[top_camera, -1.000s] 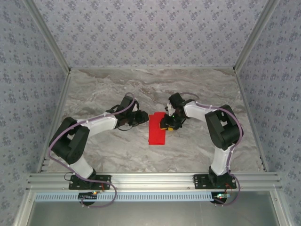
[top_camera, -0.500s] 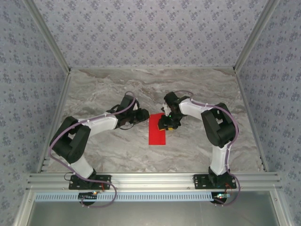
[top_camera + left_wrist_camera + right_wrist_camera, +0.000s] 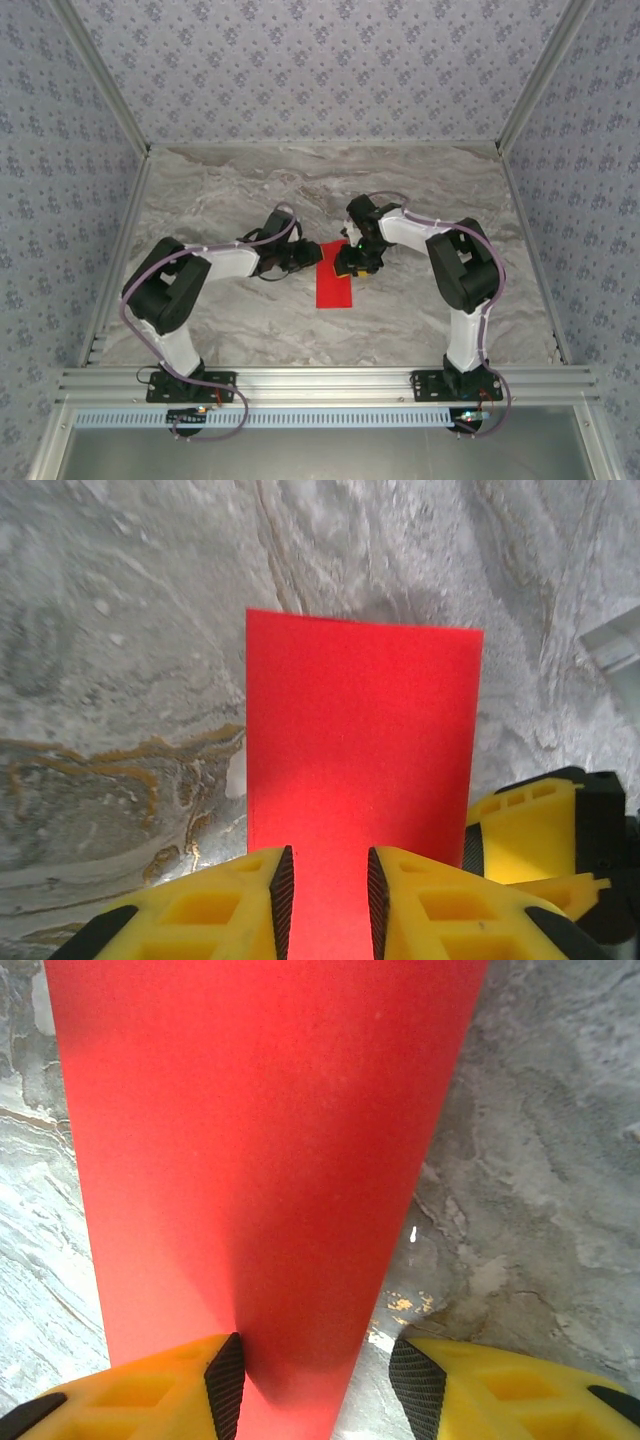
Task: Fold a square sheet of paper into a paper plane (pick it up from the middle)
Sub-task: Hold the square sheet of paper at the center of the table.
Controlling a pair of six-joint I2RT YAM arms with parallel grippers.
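Observation:
The square sheet of paper [image 3: 335, 285] lies flat on the marble table as a narrow red rectangle, its long side running near to far. My left gripper [image 3: 311, 256] is low at its far left edge. In the left wrist view its fingers [image 3: 327, 895] stand a little apart over the red paper [image 3: 360, 740], gripping nothing. My right gripper [image 3: 351, 267] is at the far right edge. Its jaws [image 3: 317, 1385] are wide apart, and the paper's long edge [image 3: 260, 1140] runs between them. One yellow finger of the right gripper [image 3: 525, 825] shows beside the sheet.
The marble tabletop [image 3: 420, 190] stretches bare behind and beside the sheet. Patterned walls stand to the left, right and back. An aluminium rail [image 3: 320, 382] with both arm bases runs along the near edge.
My left arm has swung its elbow inward and pushed the gripper right onto the paper's edge. The right gripper's jaws have spread wider. The sheet has barely shifted.

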